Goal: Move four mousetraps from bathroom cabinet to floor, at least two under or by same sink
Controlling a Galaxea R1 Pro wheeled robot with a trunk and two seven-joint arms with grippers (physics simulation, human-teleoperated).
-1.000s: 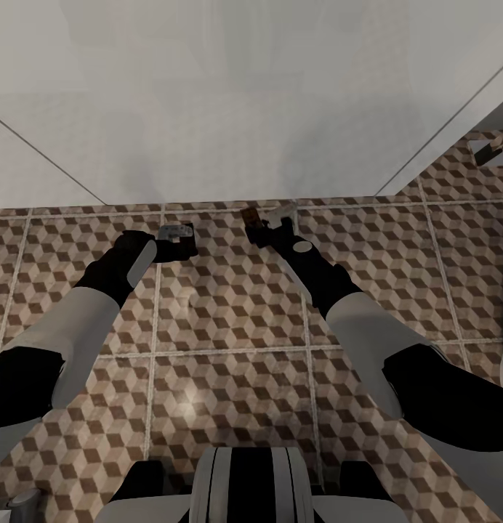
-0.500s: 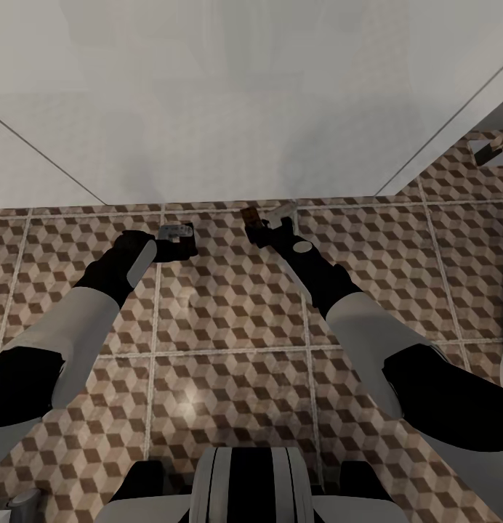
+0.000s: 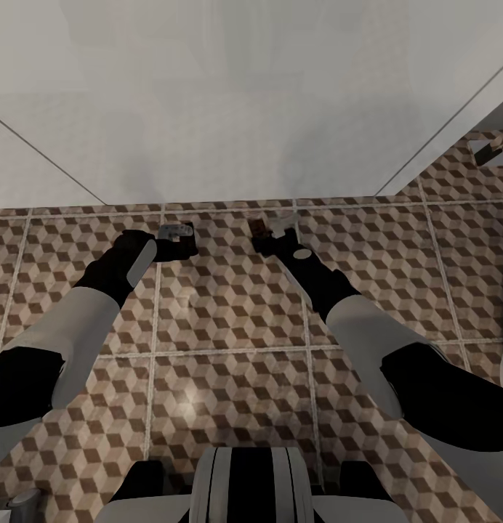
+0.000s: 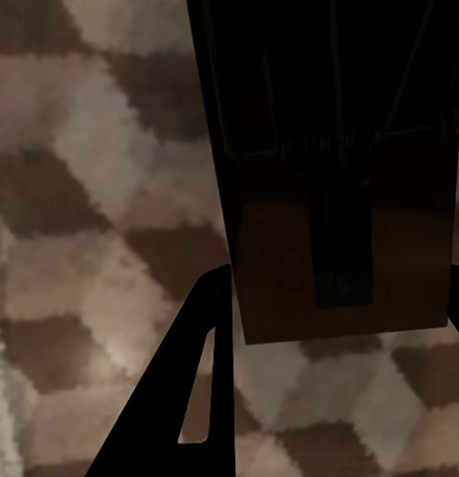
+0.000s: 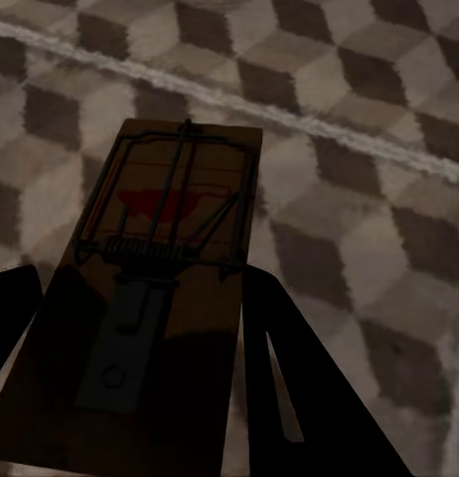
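**A:** Where do things stand?

**B:** Both arms reach down over the brown, beige and white cube-patterned bathroom floor tiles (image 3: 230,319), close to the foot of the pale grey wall (image 3: 230,109). The right claw (image 3: 270,234) is clenched on a flat tan wooden mousetrap with a dark wire frame and a red spot (image 5: 155,288); the board sits between the dark fingers (image 5: 289,397), wire side up. The left claw (image 3: 180,240) grips a second tan wooden mousetrap (image 4: 339,219), seen in deep shadow from its wrist.

**A:** So the step is setting them down?

**B:** I judge so. The right one looks close to the tiles, though I cannot tell if it touches yet.

**A:** How should it be done well?

**B:** Lower until the board lies flat, then open the fingers gently and lift straight away, so the trap does not drag or flip. Keep the wire side up.

**A:** And the sink condition?

**B:** No basin is visible from the head camera here, so I cannot say whether this spot counts as next to it. That is worth confirming before letting go.
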